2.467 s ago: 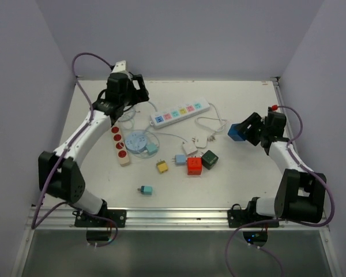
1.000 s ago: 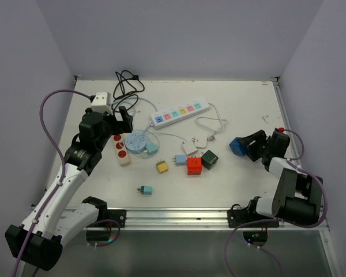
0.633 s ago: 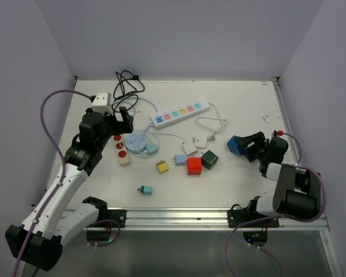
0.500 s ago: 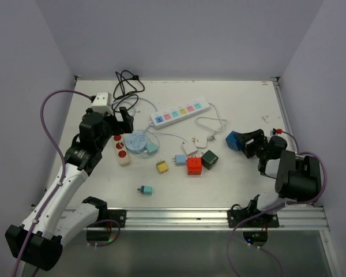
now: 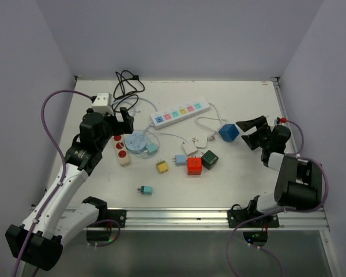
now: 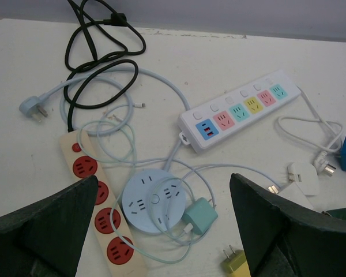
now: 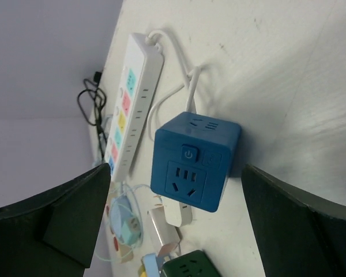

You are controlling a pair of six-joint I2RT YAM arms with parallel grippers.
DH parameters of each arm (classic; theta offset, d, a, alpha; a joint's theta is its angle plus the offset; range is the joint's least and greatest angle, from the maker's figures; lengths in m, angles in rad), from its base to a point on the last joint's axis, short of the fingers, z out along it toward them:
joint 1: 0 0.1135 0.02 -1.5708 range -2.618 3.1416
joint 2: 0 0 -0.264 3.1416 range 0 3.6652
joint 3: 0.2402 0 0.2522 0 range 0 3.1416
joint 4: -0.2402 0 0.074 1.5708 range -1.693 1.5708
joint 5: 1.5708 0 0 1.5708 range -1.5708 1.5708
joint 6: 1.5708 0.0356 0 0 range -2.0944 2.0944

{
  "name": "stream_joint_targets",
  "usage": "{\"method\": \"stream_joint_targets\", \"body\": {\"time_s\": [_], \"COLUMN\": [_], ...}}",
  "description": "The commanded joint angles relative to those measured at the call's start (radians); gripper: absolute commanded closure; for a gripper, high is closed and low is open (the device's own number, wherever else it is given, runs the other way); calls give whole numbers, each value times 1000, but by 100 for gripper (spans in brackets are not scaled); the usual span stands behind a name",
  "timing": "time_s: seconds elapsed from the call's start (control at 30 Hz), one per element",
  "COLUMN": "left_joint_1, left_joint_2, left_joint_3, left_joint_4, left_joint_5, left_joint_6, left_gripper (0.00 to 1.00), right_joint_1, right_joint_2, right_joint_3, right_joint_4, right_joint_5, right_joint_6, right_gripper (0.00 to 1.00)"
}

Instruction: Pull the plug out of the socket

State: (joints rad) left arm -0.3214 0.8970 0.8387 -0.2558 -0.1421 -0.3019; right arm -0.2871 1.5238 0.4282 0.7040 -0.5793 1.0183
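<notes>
1. Nearest me, a small teal plug (image 5: pixel 145 190) lies alone on the table (image 5: pixel 248 184).
2. At mid-table, a red cube (image 5: pixel 194 165) and a green cube (image 5: pixel 209 158) sit side by side.
3. My right gripper (image 5: pixel 246 133) is spread wide and holds nothing. The blue cube socket (image 5: pixel 228 133) rests on the table just ahead of its fingertips, untouched, with a white plug (image 5: pixel 212 137) just beside it.
4. My left gripper (image 5: pixel 123 119), also wide and empty, hangs near the beige strip (image 5: pixel 120 145).
5. Farthest away are the white power strip (image 5: pixel 179 112) and, beyond it, the black cable (image 5: pixel 127 83).
</notes>
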Motion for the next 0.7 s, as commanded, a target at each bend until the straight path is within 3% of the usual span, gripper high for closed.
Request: {"method": "stream_joint_targets", "body": {"time_s": [0.0, 0.03, 0.1, 0.33, 0.47, 0.5, 0.53, 0.67], "left_joint_1": [-4, -4, -4, -4, -4, -2, -4, -4], "left_joint_2": [-9, -9, -10, -18, -30, -39, -44, -64], "left_joint_3": [0, 2, 2, 0, 2, 2, 0, -1], "left_joint_4": [41, 43, 44, 46, 44, 44, 43, 39], "left_joint_5": [13, 16, 21, 26, 13, 0, -10, -68], "left_joint_6": [24, 24, 26, 20, 18, 17, 18, 14], "left_gripper": [1, 1, 1, 0, 1, 1, 0, 0], "right_joint_1": [-1, -4, -7, 5, 150, 199, 317, 430], "right_joint_2": [-193, -214, -253, -398, -514, -536, -556, -622], "right_joint_3": [147, 179, 195, 273, 377, 404, 455, 529], "right_joint_4": [-608, -726, -791, -837, -945, -975, -1033, -1133], "right_joint_5": [202, 226, 263, 193, 284, 330, 486, 639], "right_joint_6": [-231, -247, -270, -403, -535, -611, -648, -751], "right_gripper": [1, 1, 1, 1, 1, 1, 1, 1]}}
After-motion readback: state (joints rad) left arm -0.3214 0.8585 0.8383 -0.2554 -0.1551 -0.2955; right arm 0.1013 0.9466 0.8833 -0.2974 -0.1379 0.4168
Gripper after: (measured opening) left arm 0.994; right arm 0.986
